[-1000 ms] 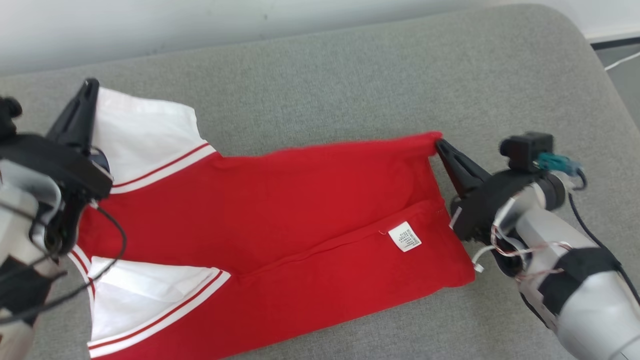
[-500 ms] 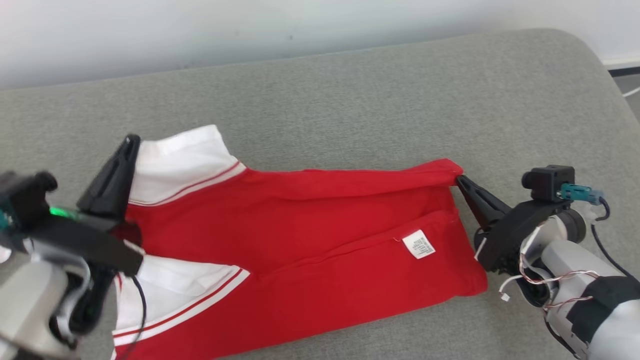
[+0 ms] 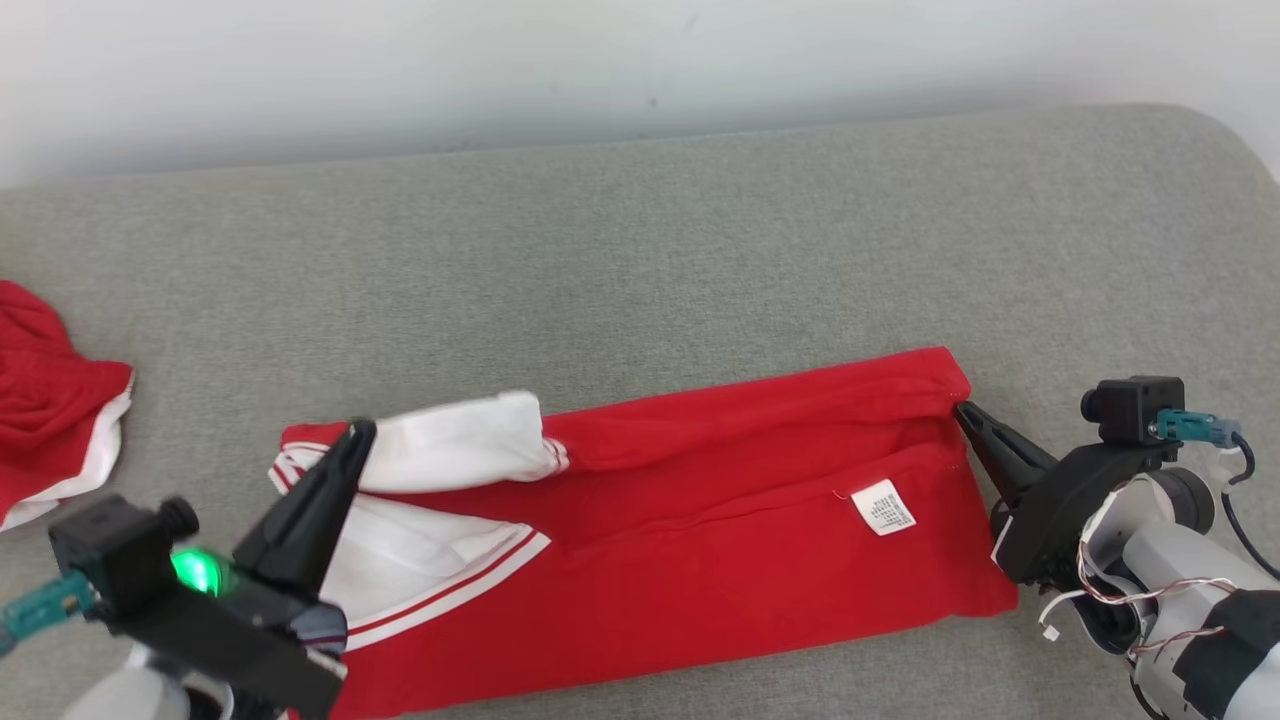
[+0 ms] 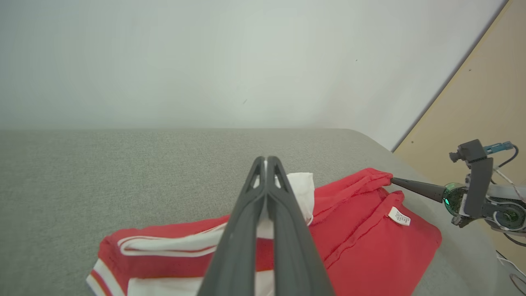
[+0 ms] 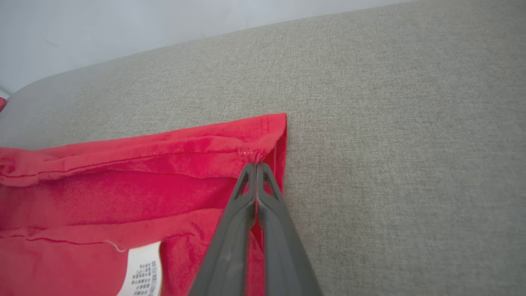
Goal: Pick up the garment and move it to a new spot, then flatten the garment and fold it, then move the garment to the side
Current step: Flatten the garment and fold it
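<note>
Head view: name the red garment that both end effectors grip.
The long garment at centre, pinched at both ends; the crumpled garment at far left lies untouched.

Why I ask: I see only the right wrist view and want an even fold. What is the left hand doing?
Observer: The left hand is shut on the white sleeve at the other end of the garment.
Operator: Does that end lie flat?
Observer: No; that sleeve is bunched up over a second white sleeve, which lies flatter.
Operator: Anything else nearby?
Observer: A second red-and-white cloth lies apart from it, to the robot's left.
</note>
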Robot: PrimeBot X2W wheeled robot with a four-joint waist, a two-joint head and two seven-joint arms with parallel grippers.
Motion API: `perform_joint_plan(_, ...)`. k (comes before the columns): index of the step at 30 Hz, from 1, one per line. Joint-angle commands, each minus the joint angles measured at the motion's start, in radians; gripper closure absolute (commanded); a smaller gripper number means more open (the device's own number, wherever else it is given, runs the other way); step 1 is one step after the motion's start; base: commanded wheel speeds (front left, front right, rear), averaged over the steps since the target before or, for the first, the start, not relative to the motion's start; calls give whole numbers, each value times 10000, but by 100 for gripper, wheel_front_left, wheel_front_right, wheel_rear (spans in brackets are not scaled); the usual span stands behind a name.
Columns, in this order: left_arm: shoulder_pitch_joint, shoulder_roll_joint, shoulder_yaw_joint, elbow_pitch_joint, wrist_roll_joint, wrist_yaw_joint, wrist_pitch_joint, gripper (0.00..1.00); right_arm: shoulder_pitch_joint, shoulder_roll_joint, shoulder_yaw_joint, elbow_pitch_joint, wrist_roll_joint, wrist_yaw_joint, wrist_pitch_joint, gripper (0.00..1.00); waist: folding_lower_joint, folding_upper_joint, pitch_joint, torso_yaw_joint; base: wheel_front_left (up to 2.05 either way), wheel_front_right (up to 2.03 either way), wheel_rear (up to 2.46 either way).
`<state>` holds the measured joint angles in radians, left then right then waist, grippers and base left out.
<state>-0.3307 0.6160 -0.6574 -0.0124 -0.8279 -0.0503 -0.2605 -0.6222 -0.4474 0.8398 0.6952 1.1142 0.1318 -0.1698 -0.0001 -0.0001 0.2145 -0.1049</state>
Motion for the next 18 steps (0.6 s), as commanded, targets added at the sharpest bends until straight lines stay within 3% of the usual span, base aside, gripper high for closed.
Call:
perform_joint_plan(1, 230, 67, 12, -13, 61, -66, -56, 100, 108, -136, 51, 0, 73, -22, -22, 100, 1, 1, -116, 118, 0, 0, 0)
perform_joint_plan(18, 1193, -585, 416, 850, 548, -291, -57, 100, 443, -648, 523, 4, 528, -23, -151, 100, 1, 1, -399, 539, 0, 0, 0)
